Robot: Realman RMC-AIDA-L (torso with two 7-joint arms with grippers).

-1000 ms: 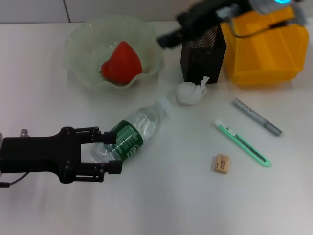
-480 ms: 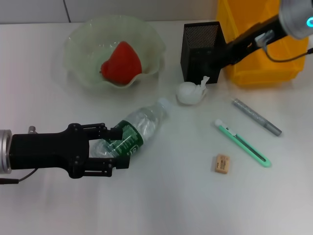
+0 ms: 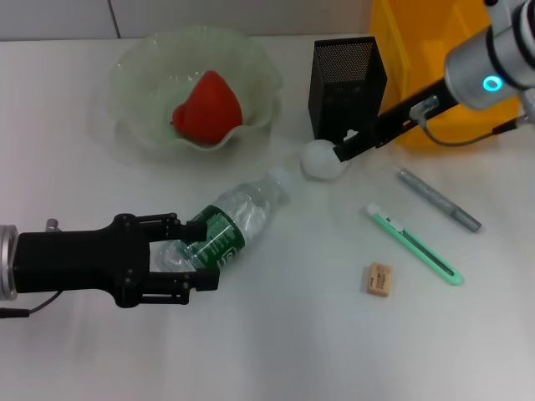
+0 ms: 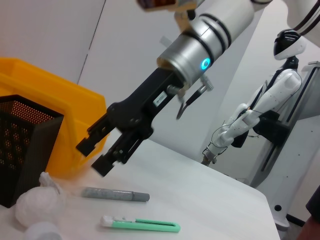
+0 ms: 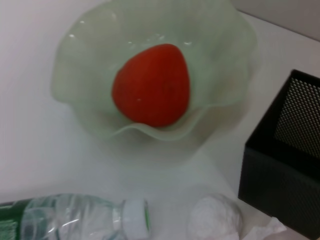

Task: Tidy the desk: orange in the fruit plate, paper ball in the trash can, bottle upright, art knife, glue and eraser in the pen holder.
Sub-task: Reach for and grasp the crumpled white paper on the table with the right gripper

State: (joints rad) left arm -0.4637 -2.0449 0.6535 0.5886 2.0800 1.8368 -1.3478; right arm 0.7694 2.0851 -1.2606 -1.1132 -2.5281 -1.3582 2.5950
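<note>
A clear bottle (image 3: 238, 215) with a green label lies on its side mid-table. My left gripper (image 3: 201, 253) hovers open above its lower body. My right gripper (image 3: 341, 151) hangs open just right of the white paper ball (image 3: 321, 159); the left wrist view shows its gap (image 4: 96, 154) above the ball (image 4: 36, 206). The orange (image 3: 207, 106) sits in the pale green fruit plate (image 3: 134, 63). The grey glue stick (image 3: 439, 200), green art knife (image 3: 415, 245) and tan eraser (image 3: 379, 279) lie at the right. The black mesh pen holder (image 3: 347, 77) stands beside the yellow trash can (image 3: 435, 58).
The pen holder and yellow bin crowd the back right, right behind my right arm. In the right wrist view the bottle cap (image 5: 135, 218) lies close to the paper ball (image 5: 215, 218), below the fruit plate (image 5: 75, 55).
My right arm swung from above the pen holder down to the paper ball. My left gripper barely moved. The bottle has not moved.
</note>
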